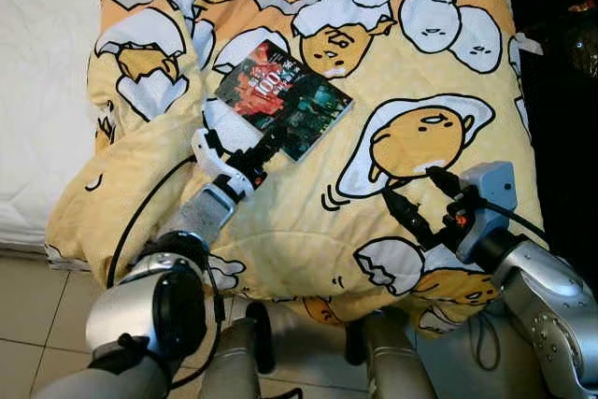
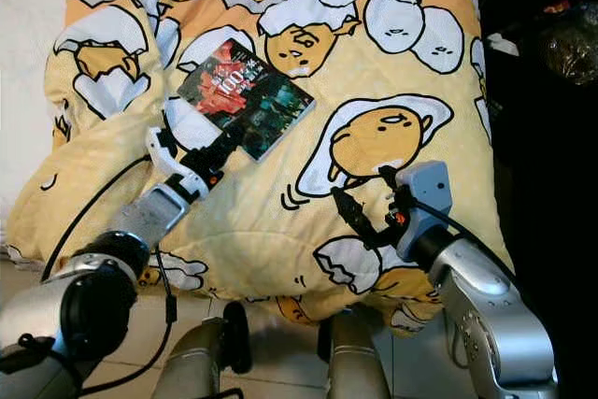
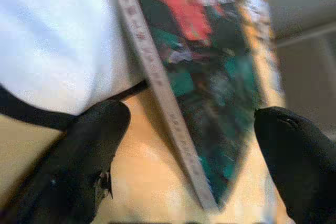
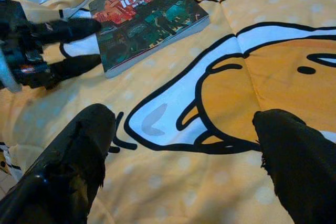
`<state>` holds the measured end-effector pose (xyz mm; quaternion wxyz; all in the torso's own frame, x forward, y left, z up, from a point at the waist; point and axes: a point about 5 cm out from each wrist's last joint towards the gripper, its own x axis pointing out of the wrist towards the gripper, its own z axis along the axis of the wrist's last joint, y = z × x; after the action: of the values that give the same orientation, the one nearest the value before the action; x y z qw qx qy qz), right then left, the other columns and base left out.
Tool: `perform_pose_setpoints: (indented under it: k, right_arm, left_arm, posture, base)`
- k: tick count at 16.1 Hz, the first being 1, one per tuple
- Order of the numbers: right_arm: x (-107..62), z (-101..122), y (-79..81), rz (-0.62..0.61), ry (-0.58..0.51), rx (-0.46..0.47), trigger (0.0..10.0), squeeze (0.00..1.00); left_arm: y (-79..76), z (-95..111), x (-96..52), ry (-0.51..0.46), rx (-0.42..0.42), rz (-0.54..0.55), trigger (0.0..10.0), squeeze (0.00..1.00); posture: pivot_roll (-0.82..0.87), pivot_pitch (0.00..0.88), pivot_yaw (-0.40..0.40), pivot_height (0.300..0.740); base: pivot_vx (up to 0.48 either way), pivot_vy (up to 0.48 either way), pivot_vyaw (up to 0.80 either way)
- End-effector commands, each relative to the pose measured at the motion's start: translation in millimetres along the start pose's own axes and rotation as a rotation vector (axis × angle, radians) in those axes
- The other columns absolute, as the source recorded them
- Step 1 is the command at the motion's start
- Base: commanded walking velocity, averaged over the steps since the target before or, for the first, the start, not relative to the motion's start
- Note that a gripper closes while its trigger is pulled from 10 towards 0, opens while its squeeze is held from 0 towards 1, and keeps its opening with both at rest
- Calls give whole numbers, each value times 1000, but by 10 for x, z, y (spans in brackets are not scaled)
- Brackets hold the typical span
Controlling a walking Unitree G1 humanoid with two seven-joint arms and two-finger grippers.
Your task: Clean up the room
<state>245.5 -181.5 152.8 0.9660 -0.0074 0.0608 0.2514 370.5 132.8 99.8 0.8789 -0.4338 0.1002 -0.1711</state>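
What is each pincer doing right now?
Left pincer: open, fingers straddling the book's near edge.
Right pincer: open, empty, over the blanket.

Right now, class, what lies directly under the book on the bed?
The book lies flat on the yellow cartoon-egg quilt. The left end effector straddles its near corner. Whatever the quilt covers is hidden.
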Motion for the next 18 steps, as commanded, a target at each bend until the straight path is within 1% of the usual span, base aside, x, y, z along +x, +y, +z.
perform_pose_setpoints:
  k: [1, 2, 3, 7, 8, 9, 10, 11, 13, 14, 18]
  right_arm:
    - [-14, -19, 46, 15, 10, 17, 10000, 0]
    - [-11, -18, 53, 17, 10, 18, 10000, 0]
    - [-9, -14, 77, 23, 10, 20, 10000, 0]
    - [-70, -11, 120, 23, 12, 26, 10000, 0]
    - [-88, -12, 124, 19, 14, 28, 10000, 0]
    - [-104, -14, 128, 15, 16, 29, 10000, 0]
    - [-111, -15, 131, 14, 17, 29, 10000, 0]
    - [-127, -15, 147, 14, 18, 32, 10000, 0]
    - [-142, -15, 161, 19, 21, 33, 10000, 0]
    - [-141, -13, 171, 25, 23, 33, 10000, 0]
    - [-134, -2, 201, 44, 22, 33, 10000, 0]
  left_arm:
    - [204, -99, -105, 7, -6, 168, 10000, 0]
    - [197, -94, -96, -4, -18, 177, 10000, 0]
    - [167, -69, -63, -38, -44, 197, 10000, 0]
    - [-33, 60, 76, -132, -125, 134, 10000, 0]
    - [-50, 68, 89, -138, -130, 133, 6000, 0]
    - [-56, 62, 94, -135, -124, 136, 2902, 0]
    - [-55, 59, 94, -135, -122, 137, 2000, 0]
    - [-54, 60, 90, -142, -134, 126, 0, 0]
    - [-70, 30, 89, -129, -149, 82, 0, 0]
    - [-86, -7, 89, -99, -131, 50, 0, 0]
    - [-67, -8, 77, -96, -130, 52, 0, 0]
  posture:
    - [-166, 352, 57, 740]
    - [-171, 355, 56, 740]
    - [-180, 360, 57, 740]
    - [-208, 377, 71, 740]
    - [-213, 382, 75, 740]
    - [-216, 385, 78, 740]
    - [-217, 386, 78, 740]
    - [-221, 390, 81, 740]
    - [-220, 392, 82, 740]
    - [-218, 393, 80, 740]
    - [-216, 391, 76, 740]
  base:
    - [0, 0, 0]
    - [0, 0, 0]
    - [0, 0, 0]
    - [0, 0, 0]
    - [0, 0, 0]
    - [0, 0, 0]
    - [0, 0, 0]
    - [0, 0, 0]
    - [0, 0, 0]
    - [0, 0, 0]
    - [0, 0, 0]
